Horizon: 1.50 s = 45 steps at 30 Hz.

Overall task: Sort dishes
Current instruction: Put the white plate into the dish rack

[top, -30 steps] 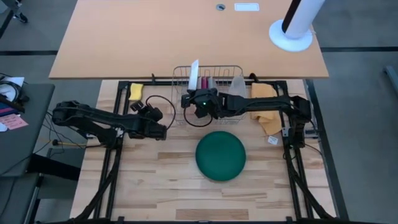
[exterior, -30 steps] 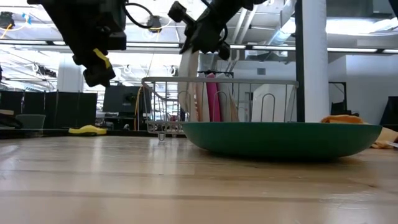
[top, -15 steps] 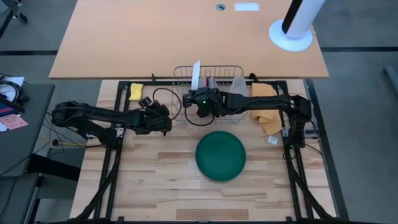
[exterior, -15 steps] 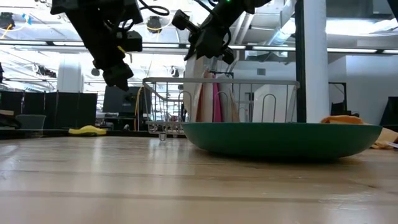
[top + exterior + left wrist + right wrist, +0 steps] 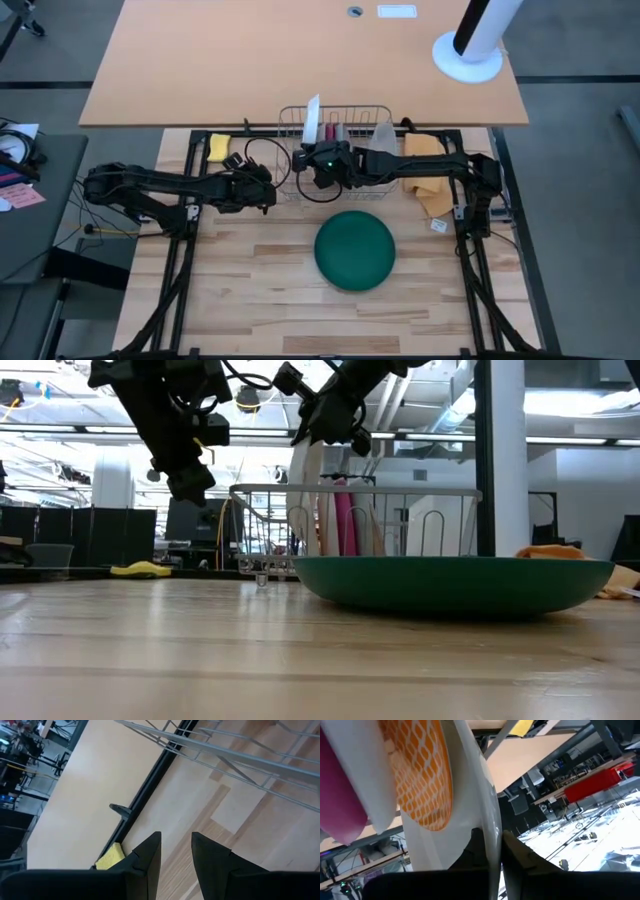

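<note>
A wire dish rack [image 5: 350, 112] stands at the table's far middle. Upright in it are a magenta plate [image 5: 328, 132], an orange-patterned plate [image 5: 420, 780] and a pale grey plate [image 5: 382, 136]. My right gripper [image 5: 315, 148] is shut on a white plate [image 5: 313, 118] standing on edge at the rack's left end. A dark green plate [image 5: 355, 250] lies face up on the table, near of the rack. My left gripper [image 5: 270, 197] hovers open left of the rack, holding nothing. My right gripper pinches the white plate's rim [image 5: 492, 827] between its two fingers, one finger on each face. The arm reaches in from the table's right, above the rack. The plate stands upright with its lower part [image 5: 308, 530] down among the rack's wires; whether it rests there is hidden.
A yellow sponge [image 5: 218, 146] lies at the far left of the table. An orange cloth [image 5: 424, 150] lies right of the rack. Bare wood stretches along the near side on both sides of the green plate. A larger tan tabletop [image 5: 300, 50] adjoins the far edge.
My left gripper has gone up and toward the far right, closer to the rack's left end. My right gripper has kept its hold on the white plate, which has rocked slightly and stands upright again.
</note>
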Tool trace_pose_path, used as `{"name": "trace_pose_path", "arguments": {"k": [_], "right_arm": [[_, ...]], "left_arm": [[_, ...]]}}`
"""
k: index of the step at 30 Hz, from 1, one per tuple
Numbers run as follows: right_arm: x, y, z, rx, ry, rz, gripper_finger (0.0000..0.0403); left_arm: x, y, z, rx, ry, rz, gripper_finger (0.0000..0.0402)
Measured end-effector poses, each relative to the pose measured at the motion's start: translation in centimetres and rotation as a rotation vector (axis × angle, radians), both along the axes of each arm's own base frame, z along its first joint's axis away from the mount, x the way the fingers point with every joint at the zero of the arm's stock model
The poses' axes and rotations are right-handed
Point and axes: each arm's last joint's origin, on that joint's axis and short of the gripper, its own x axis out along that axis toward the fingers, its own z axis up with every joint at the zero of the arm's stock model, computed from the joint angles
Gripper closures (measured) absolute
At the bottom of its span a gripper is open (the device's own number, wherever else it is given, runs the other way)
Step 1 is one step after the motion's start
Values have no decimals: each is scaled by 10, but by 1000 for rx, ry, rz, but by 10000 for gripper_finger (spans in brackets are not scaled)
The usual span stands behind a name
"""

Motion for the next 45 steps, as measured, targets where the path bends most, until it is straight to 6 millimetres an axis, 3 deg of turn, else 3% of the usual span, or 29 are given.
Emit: {"name": "trace_pose_path", "arguments": {"k": [22,34,45], "right_arm": [[-7,-8,-23,245,44,64,376],[-5,-10,-21,367,-61,69,308],[1,14,-1,225,-176,-40,239]], "left_arm": [[0,1,0,-26,-1,-9,299],[0,1,-1,-26,2,-11,299],[0,1,0,-26,10,-17,299]]}}
